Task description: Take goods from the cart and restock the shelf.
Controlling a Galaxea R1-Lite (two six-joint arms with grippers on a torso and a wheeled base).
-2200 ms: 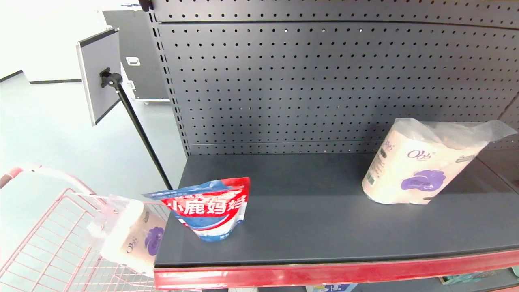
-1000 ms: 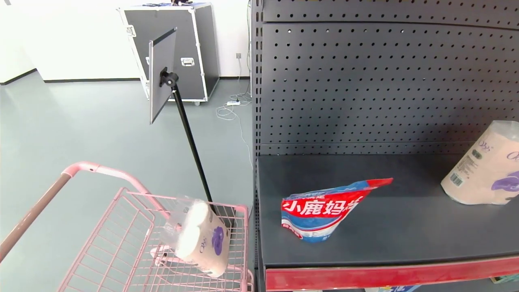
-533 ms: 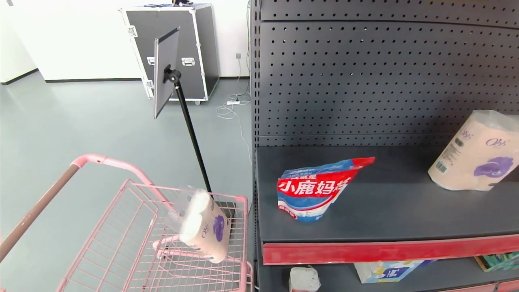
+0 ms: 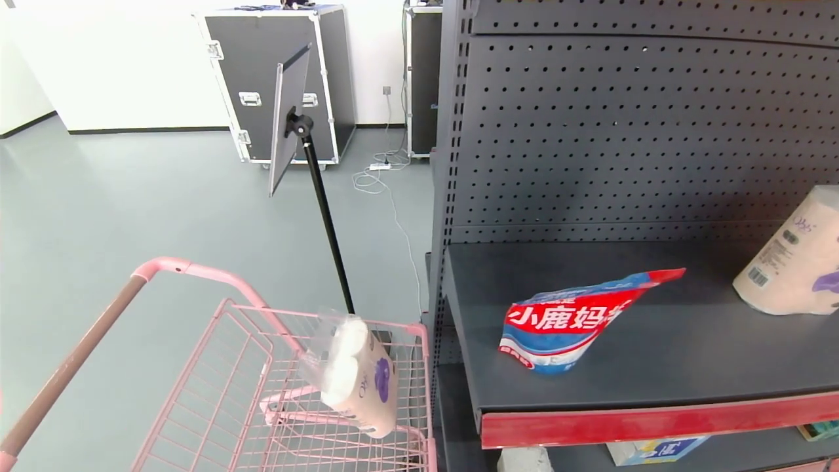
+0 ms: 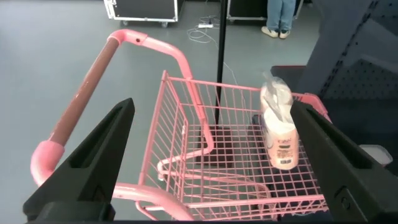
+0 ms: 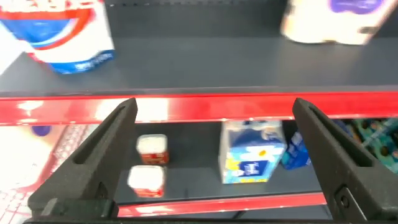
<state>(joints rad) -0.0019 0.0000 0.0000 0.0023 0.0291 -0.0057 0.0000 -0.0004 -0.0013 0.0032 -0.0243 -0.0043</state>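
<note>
Left pincer [image 5: 211,106]: fingers apart, empty, above the handle end of the cart [image 5: 175,62].

The pack [image 5: 278,127] of rolls stands in the cart's far corner, against the side next to the shelf [image 4: 623,367]. It lies ahead of and below the left pincer, off its centre line, nearer the shelf-side finger. Long axis close to upright, top tipped slightly; loose film bunched at the top.

Right pincer [image 6: 214,102]: fingers apart, empty, facing the shelf's red edge, well away from the cart.

Judgement: the left arm is nearer. It must go forward, down and toward the shelf side to straddle the pack across its narrow width.
</note>
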